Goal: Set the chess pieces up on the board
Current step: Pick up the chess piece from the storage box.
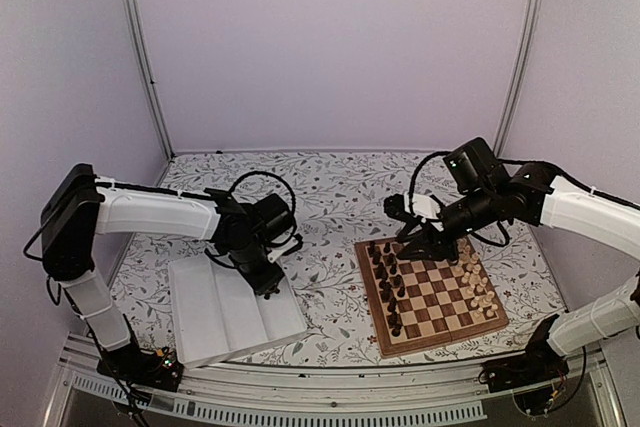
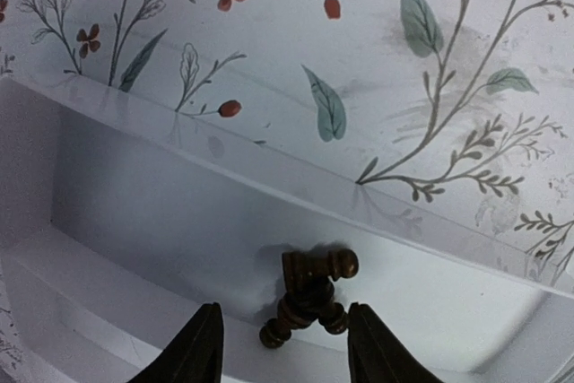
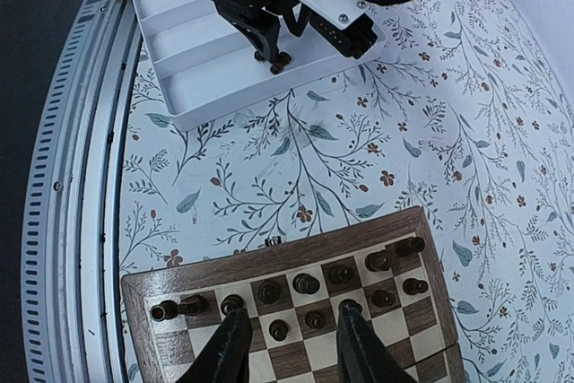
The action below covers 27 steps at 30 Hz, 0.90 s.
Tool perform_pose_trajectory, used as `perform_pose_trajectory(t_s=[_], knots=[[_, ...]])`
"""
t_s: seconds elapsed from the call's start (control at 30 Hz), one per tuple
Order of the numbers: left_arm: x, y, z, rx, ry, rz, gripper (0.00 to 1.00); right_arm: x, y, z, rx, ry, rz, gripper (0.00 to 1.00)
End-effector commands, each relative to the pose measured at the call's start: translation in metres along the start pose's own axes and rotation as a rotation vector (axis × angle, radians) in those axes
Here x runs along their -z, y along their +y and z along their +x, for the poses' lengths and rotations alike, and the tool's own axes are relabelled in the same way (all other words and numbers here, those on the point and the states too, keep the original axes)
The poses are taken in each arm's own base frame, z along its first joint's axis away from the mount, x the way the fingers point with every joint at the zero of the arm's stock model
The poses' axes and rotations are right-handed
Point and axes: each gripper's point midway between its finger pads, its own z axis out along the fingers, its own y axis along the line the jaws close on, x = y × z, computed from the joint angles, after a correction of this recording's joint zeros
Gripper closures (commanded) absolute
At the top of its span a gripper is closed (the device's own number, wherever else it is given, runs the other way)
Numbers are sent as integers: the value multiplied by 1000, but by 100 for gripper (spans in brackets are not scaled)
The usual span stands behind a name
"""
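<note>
the jaws of both grippers stand apart.

top view: the left gripper hangs low over the far end of the rightmost trough of the tray, which lies near the table's near left corner. the board lies toward the near right corner, a little askew to the table's near edge. dark pieces stand in 2 files along the board's left side and cream pieces along its right side, with bare squares between. the right gripper hangs over the board's far left corner, above the dark pieces.

left wrist view: the left fingers frame a crossed heap, which looks like 3 dark pieces lying on their sides on the tray floor, just beside its wall. the right-hand finger is at the edge of 1 round head; the other stands clear of the heap. beyond the wall lies the flowered table.

right wrist view: the right fingers stand open above the board's dark side, with 2 upright dark pieces on the squares between them. i cannot tell whether they touch any. more dark pieces line the 2 rows next to the border. the board's small clasp sticks out from the middle of that border. farther off, the left gripper's tips are down in the tray with a dark piece at them.
</note>
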Motion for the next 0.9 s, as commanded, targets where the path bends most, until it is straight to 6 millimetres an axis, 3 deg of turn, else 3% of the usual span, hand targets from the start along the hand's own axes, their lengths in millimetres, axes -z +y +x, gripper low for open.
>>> perform_pose_trajectory(t_s=[0.0, 0.27, 0.5, 0.87], knots=[[-10, -2, -8, -23, 8, -15, 50, 5, -4, -2, -3, -23, 31, 65], [-29, -12, 13, -9, 113, 35, 62, 5, -5, -3, -1, -20, 36, 64], [-38, -24, 24, -5, 161, 108, 87, 0, -7, -7, -7, -18, 10, 64], [16, -11, -8, 88, -89, 198, 97, -15, -13, -34, -21, -57, -94, 64]])
